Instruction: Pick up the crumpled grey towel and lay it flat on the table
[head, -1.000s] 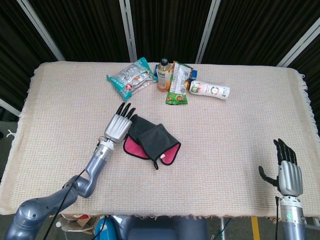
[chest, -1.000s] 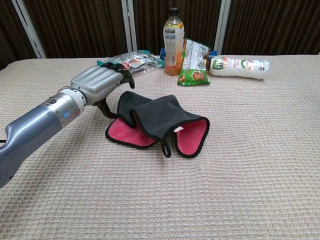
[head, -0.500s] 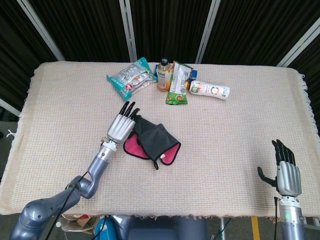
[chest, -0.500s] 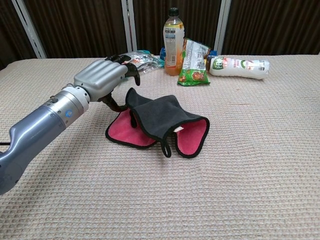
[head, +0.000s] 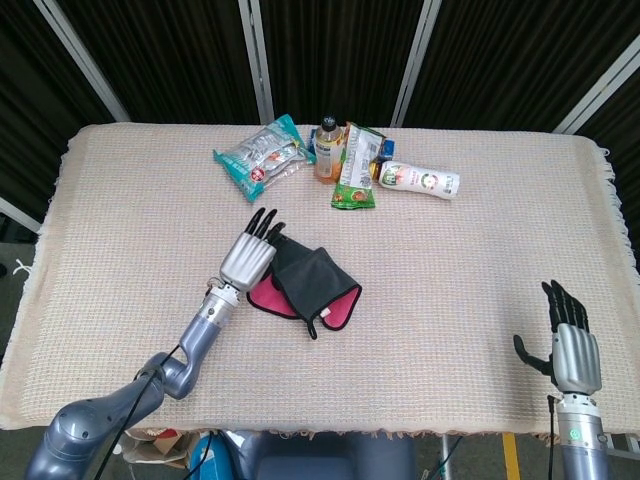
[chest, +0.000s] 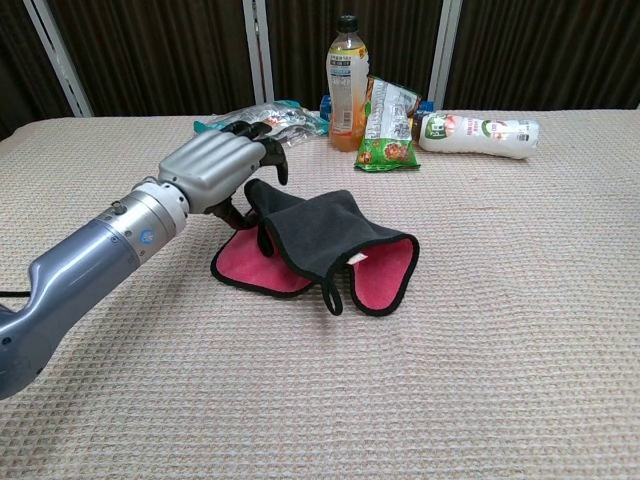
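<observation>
From the head view we see the left hand (head: 249, 256) lying over the upper-left corner of the towel (head: 306, 282); against the frame a second ago it has slid a little to the right, further onto the cloth, its dark fingers (head: 267, 224) slightly fanned and pointing up the surface (head: 480, 250). The towel sits folded, grey side up with pink lining showing at its edges, well below the orange bottle (head: 328, 148). The right hand (head: 574, 345) hangs off the near right edge of the surface, fingers straight and parted, holding nothing, about where it was before. In the chest view we find the left hand (chest: 222, 170) with fingers curled down over the towel (chest: 318, 239)'s raised back corner; we cannot tell whether it truly grips the cloth. That corner stands higher than a second ago. Behind the towel stand the orange bottle (chest: 347, 68), a green snack packet (chest: 388, 128) and a white bottle (chest: 478, 134) lying on its side; their labels are too small for us to read.
</observation>
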